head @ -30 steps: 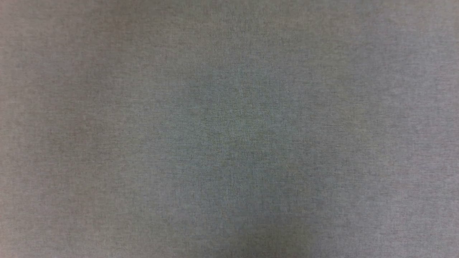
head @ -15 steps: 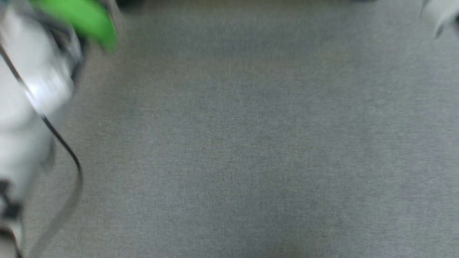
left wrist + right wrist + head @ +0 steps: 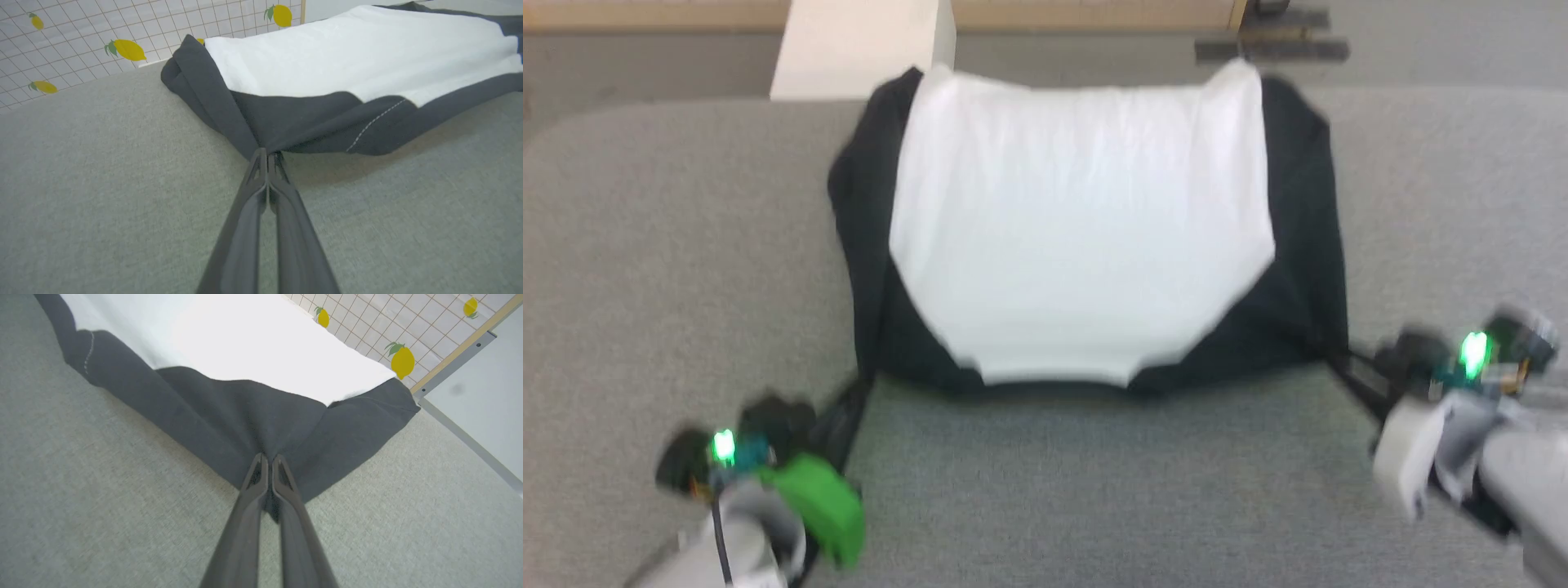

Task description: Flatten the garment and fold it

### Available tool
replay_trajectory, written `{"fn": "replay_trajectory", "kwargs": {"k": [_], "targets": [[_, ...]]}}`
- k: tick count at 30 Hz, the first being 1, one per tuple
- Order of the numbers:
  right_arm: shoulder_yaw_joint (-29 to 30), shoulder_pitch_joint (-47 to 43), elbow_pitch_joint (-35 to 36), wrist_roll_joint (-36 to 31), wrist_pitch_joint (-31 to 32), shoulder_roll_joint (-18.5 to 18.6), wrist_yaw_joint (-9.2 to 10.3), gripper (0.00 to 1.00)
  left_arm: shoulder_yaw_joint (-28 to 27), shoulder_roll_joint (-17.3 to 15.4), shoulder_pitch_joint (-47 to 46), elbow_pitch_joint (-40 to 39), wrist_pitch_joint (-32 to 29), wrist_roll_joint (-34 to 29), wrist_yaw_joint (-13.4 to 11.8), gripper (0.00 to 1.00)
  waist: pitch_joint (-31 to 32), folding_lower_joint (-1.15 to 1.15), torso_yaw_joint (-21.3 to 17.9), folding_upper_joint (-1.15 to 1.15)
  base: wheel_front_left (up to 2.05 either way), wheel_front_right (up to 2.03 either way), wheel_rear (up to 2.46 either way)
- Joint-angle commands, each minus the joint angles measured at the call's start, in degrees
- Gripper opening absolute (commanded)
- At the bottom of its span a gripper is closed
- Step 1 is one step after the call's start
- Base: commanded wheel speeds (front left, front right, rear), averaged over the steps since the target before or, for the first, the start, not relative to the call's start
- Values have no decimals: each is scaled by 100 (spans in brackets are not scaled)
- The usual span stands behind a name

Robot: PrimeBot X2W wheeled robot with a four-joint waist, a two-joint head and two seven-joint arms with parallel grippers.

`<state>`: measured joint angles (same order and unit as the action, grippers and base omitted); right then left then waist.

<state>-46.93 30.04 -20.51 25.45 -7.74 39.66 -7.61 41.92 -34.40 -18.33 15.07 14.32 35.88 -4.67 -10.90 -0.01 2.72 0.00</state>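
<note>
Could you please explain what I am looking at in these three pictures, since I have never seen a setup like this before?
This is a wheeled robot with two arms, each ending in a gripper with two long dark fingers. The wide picture comes from a camera on its head, looking down at a grey fabric-covered surface. On it lies the garment, a white shirt with black sleeves, partly folded. The other two pictures come from cameras on the wrists, each looking along that arm's own fingers. The left gripper is shut on a black corner of the garment at the near left. The right gripper is shut on the black corner at the near right. Behind the surface stands a tiled wall with lemon prints.
</note>
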Motion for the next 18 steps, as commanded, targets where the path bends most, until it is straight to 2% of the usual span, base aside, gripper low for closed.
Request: {"fn": "replay_trajectory", "kwargs": {"k": [1, 5, 12, 18], "targets": [[7, -261, 29, 51, 22, 70, 12, 0, 37, -86, 259, -23, -45, 91, -65, 0, 584, 1, -74, 0, 0, 0, 0], [286, -1228, 63, 148, 79, 110, 12, 0, 375, -238, 1012, -82, -278, 93, -169, 0, 933, 1, 0, 0, 0, 0, 0], [614, -2459, 201, 8, 188, 55, 12, 0, 741, -250, 1770, -184, -663, 280, -242, 0, 1186, 1, 85, 0, 0, 0, 0], [899, -3315, 265, -64, 279, -93, 12, 0, 955, -179, 2049, -20, -887, 435, -126, 0, 1249, 1, 195, 0, 0, 0, 0]]}}
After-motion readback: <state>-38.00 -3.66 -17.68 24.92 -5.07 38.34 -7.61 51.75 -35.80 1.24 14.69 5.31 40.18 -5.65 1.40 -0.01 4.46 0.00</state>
